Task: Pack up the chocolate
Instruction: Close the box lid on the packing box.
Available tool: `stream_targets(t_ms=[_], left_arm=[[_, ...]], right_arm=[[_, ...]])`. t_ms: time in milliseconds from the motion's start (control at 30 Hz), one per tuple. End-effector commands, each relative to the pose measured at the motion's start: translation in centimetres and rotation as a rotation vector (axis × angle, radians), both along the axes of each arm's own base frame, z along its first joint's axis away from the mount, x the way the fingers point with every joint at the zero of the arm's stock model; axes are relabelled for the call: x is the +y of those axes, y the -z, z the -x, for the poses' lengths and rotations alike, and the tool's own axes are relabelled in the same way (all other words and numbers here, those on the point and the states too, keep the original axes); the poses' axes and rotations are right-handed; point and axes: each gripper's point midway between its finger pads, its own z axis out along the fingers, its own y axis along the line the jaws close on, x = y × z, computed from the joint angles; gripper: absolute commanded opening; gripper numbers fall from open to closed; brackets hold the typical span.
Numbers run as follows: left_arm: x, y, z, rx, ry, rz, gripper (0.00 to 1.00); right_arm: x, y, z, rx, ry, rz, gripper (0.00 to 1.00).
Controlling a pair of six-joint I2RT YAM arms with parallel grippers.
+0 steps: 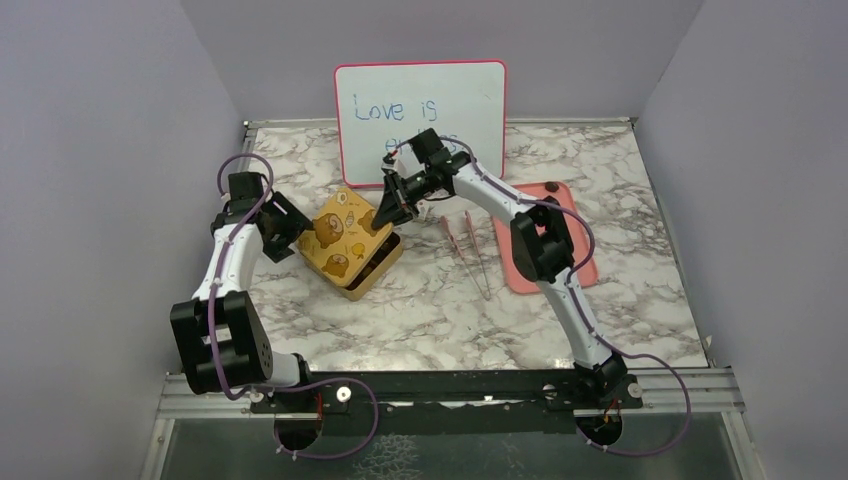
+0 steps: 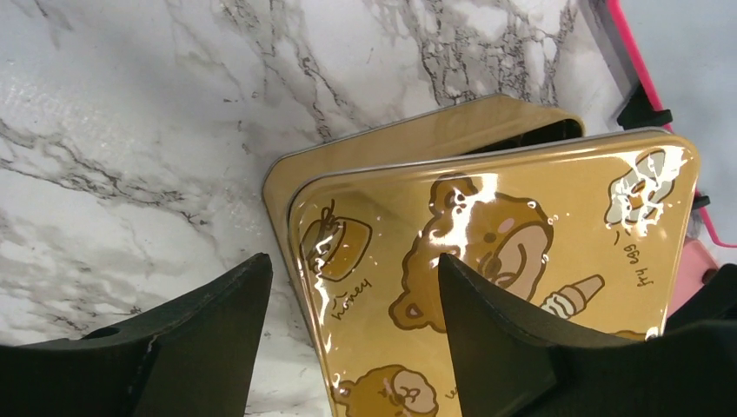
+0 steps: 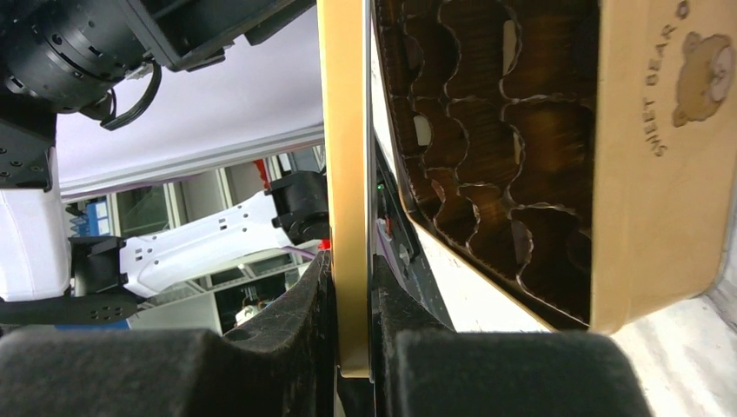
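Observation:
The gold bear-print lid (image 1: 345, 235) hangs tilted over the gold tin (image 1: 385, 262), offset to its left. My right gripper (image 1: 385, 212) is shut on the lid's far rim; in the right wrist view its fingers (image 3: 304, 304) pinch the lid's thin edge (image 3: 345, 130). Beside it the open tin (image 3: 643, 174) shows dark brown paper cells; I cannot pick out single chocolate pieces in them. My left gripper (image 2: 355, 261) is open at the lid's (image 2: 521, 226) near-left corner, one finger over the marble, the other over the lid. One small dark chocolate (image 1: 552, 186) lies on the pink tray (image 1: 565, 200).
A white board (image 1: 420, 110) with blue writing leans at the back, right behind the right wrist. Pink tweezers (image 1: 475, 255) lie on the marble between the tin and the tray. Purple walls close in both sides.

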Motion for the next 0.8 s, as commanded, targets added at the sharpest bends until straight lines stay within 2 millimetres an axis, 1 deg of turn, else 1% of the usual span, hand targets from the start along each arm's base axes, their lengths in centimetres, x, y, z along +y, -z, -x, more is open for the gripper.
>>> stream_targets(t_ms=[0,67,200,333,433,500,600,667,767], left_arm=[[-1.2,-1.6,-1.0,-0.103,0.052,0.04,0.72],[-1.5,-1.6,-1.1,-0.109,0.06,0.055,0.72],[-1.4,-1.9,-1.2,-0.118,0.07,0.045,0.71],[-1.0,-2.1,-1.0,-0.104,0.047,0.026,0.69],[0.2,-3.3,-1.2,-0.104,0.01,-0.029,0.68],[0.9,-4.4,-1.7,-0.125,-0.009,-0.057,0.69],[0.8,-5.4,-2.5,-0.145,-0.017,-0.045,0.7],[0.5,-5.4,-2.8,-0.141,-0.014,-0.02,0.69],[0.2,-4.6,-2.5,-0.119,-0.02,0.003,0.69]], right_arm=[[-0.6,1.4,-0.7,-0.005,0.004,-0.001,0.15],[-0.6,1.9,-0.6,0.009,-0.005,0.001,0.15],[-1.0,2.1,-0.2,0.013,-0.017,0.005,0.14],[-1.2,1.5,0.5,0.034,-0.035,-0.023,0.14],[-1.1,0.5,0.8,0.06,-0.053,-0.073,0.13],[-1.1,0.3,0.9,0.066,-0.053,-0.074,0.13],[-1.2,0.2,1.0,0.062,-0.048,-0.065,0.13],[-1.2,0.2,1.0,0.064,-0.045,-0.063,0.13],[-1.0,0.3,0.8,0.063,-0.039,-0.065,0.13]])
